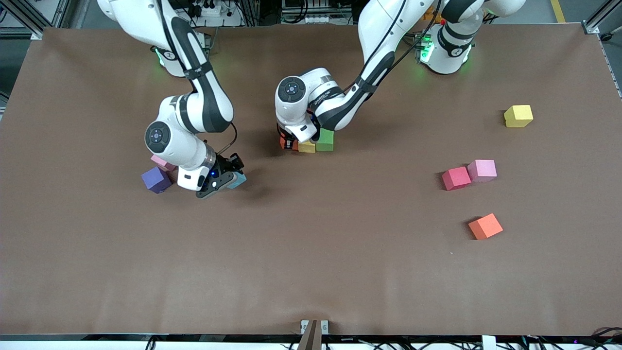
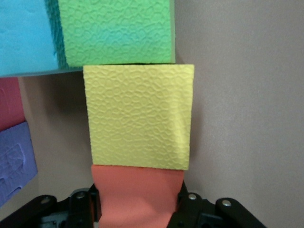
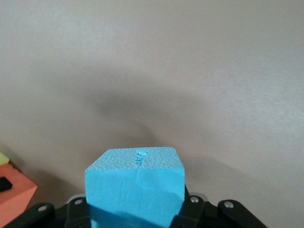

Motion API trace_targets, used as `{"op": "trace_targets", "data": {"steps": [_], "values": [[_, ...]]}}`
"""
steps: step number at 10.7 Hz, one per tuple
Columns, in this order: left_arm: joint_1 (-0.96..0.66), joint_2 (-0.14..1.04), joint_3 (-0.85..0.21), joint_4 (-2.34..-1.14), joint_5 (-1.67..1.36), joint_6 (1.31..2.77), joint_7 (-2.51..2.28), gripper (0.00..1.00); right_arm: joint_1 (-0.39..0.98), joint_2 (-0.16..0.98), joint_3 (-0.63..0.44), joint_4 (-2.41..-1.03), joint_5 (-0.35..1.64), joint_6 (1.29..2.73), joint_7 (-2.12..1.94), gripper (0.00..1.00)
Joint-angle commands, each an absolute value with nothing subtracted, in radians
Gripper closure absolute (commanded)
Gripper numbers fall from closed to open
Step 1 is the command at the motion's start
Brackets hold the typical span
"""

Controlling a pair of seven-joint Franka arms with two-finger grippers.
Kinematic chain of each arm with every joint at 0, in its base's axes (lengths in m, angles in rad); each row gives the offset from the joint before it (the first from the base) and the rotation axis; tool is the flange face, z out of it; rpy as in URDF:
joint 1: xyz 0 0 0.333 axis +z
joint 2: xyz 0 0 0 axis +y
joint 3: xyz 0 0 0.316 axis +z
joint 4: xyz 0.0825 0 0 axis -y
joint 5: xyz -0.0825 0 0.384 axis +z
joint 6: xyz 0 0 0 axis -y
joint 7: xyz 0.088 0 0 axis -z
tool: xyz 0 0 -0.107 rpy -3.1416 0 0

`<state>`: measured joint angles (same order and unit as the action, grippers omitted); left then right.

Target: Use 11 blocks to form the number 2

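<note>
Blocks, all small matte foam cubes, lie scattered on the brown table (image 1: 311, 272), whose wide strip nearest the front camera is bare. Nearest that camera sits an orange block (image 1: 485, 226), toward the left arm's end; farther off a red block (image 1: 456, 178) and a pink block (image 1: 482, 170) touch, and farther still a yellow block (image 1: 518, 116) stands alone near the table's edge. Toward the right arm's end, the right gripper (image 1: 228, 181) is clamped on a blue block (image 3: 135, 185), with a purple block (image 1: 156, 180) and a second pink one (image 1: 163, 162) just beside the arm. Mid-table, the number 2 is only begun: the left gripper (image 2: 137, 209) pinches an orange-red block (image 2: 137, 194) touching a yellow cube (image 2: 138, 116), which touches a green cube (image 2: 116, 31); another blue cube (image 2: 23, 35) adjoins the green.
</note>
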<state>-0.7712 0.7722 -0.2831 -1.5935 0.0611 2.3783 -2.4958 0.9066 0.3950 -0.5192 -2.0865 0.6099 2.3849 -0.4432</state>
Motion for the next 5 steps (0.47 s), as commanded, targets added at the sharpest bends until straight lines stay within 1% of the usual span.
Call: {"op": "trace_targets", "data": {"steps": [1, 2, 3, 4, 5], "values": [[-0.750, 0.742, -0.298, -1.644, 0.094, 2.388, -2.513, 0.53, 0.995, 0.380, -0.598, -2.103, 0.623, 2.385, -0.312, 0.83], [-0.750, 0.742, -0.298, -1.644, 0.094, 2.387, -2.513, 0.52, 0.996, 0.379, -0.598, -2.106, 0.623, 2.385, -0.290, 0.83], [-0.752, 0.744, -0.298, -1.644, 0.094, 2.387, -2.513, 0.49, 0.993, 0.380, -0.598, -2.108, 0.623, 2.385, -0.293, 0.83], [-0.752, 0.744, -0.298, -1.644, 0.094, 2.387, -2.514, 0.35, 0.991, 0.380, -0.598, -2.108, 0.623, 2.385, -0.295, 0.83], [-0.752, 0.744, -0.298, -1.646, 0.095, 2.382, -2.514, 0.05, 0.991, 0.380, -0.598, -2.109, 0.623, 2.385, -0.295, 0.83]]}}
